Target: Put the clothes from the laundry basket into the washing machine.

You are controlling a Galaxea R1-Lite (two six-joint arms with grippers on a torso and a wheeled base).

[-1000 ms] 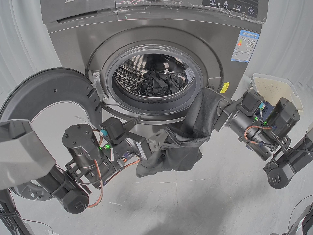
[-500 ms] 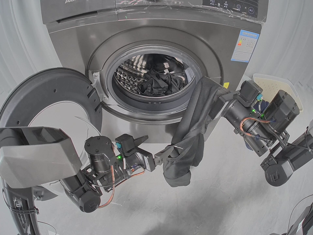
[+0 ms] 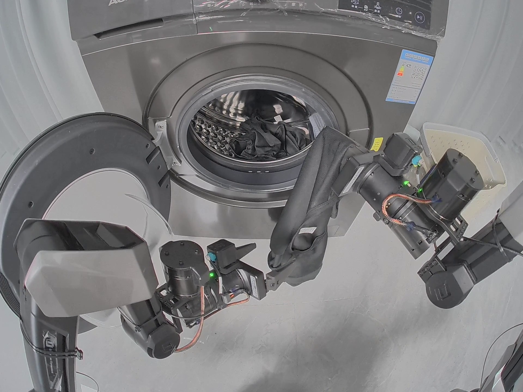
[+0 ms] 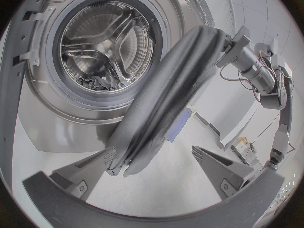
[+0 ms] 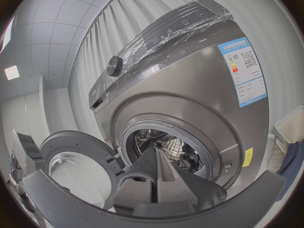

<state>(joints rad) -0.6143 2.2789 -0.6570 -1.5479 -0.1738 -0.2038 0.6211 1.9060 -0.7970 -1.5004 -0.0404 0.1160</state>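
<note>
Washing machine (image 3: 245,61) is standing with door (image 3: 81,148) hanging open, laundry basket (image 3: 463,142) sitting at its right. Dark garment (image 3: 310,191) is hanging before the drum opening (image 3: 212,132), right gripper (image 3: 339,161) clamping its upper end; left gripper (image 4: 152,152), fingers spread apart, is touching its lower end.

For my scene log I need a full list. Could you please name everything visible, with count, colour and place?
washing machine: one, grey, straight ahead
door: one, dark grey, swung open at the machine's left
clothes in the drum: dark heap, count unclear
dark garment: one, hanging before the opening
laundry basket: one, cream, right of the machine
blue cloth: one, at the basket
label: one, blue and white, machine front
yellow sticker: one, beside the opening
right gripper: shut on the garment's upper end
left gripper: open, at its lower end
</note>
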